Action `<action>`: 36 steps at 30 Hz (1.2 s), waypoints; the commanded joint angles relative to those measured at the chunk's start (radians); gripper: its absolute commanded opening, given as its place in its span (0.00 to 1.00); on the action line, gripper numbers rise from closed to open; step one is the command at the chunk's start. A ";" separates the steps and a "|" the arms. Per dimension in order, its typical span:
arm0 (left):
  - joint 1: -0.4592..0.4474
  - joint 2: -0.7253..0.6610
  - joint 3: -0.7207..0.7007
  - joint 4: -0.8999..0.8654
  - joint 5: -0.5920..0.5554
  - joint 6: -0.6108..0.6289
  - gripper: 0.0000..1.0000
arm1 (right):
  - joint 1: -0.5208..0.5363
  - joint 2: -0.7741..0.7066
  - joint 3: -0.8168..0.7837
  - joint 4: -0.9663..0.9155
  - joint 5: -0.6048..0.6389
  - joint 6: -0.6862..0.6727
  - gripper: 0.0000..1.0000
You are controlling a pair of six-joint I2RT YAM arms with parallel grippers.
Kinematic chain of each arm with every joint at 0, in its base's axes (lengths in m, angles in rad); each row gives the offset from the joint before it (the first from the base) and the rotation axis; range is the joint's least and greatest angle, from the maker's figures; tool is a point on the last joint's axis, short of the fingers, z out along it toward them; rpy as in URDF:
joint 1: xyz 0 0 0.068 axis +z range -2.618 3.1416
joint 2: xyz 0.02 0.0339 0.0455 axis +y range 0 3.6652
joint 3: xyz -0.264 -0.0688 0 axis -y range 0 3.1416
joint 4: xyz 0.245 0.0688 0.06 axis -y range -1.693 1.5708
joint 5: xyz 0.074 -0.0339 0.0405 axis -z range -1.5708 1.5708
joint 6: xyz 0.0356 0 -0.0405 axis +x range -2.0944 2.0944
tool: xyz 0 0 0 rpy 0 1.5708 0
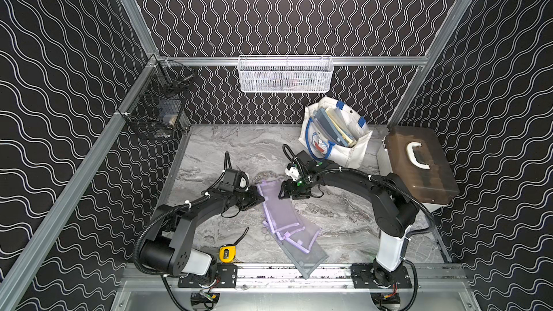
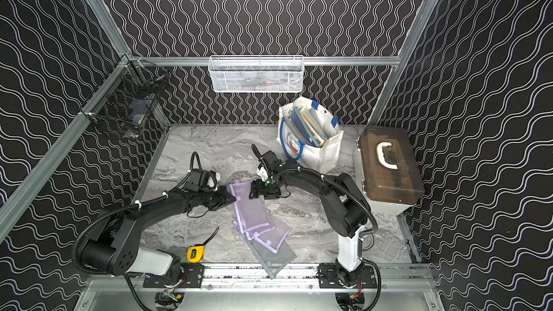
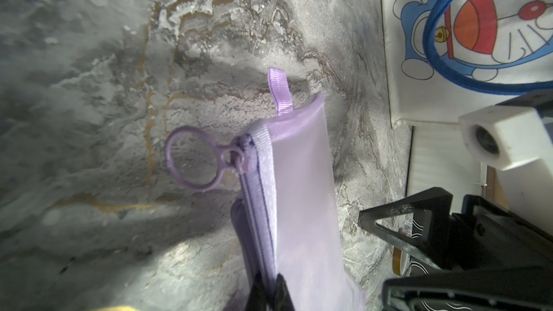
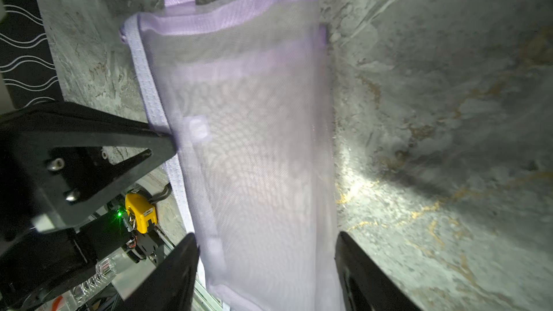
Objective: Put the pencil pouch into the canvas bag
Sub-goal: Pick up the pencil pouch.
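Table (image 1: 239, 151): grey marble top, walled on three sides by a black wave-patterned enclosure.

Case (image 1: 419, 169): brown, translucent, white handle, at the right edge of the table.

Bag (image 1: 353, 154): upright at the back right, just beside the case, mouth open, flat items standing inside. One blue handle hangs over the printed cat face.

Basket (image 1: 284, 76): white mesh, hung on the back rail above the bag.

Pouch (image 1: 276, 207): purple mesh, mid-table, outside the bag and well apart from it. Its far end sits between the two grippers. Other pouches (image 1: 299, 240) lie fanned beneath its near end (their count cannot be told), the lowest reaching over the front rail.

Left gripper (image 1: 259, 197): fingers pressed together on the pouch's zipper edge; the left wrist view shows the fabric rising out from between the fingertips (image 3: 281, 290).

Right gripper (image 1: 282, 194): jaws spread apart, one finger on each side of the pouch's width in the right wrist view, gripping nothing.

Tape measure (image 1: 227, 254): yellow, near the front rail by the left arm's base.

Ring pull (image 3: 194, 158): purple, on the zipper slider at the pouch's far end.
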 commanded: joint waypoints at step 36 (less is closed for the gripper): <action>0.001 0.021 0.001 0.010 0.015 0.031 0.05 | 0.001 0.079 -0.024 0.263 -0.226 0.068 0.15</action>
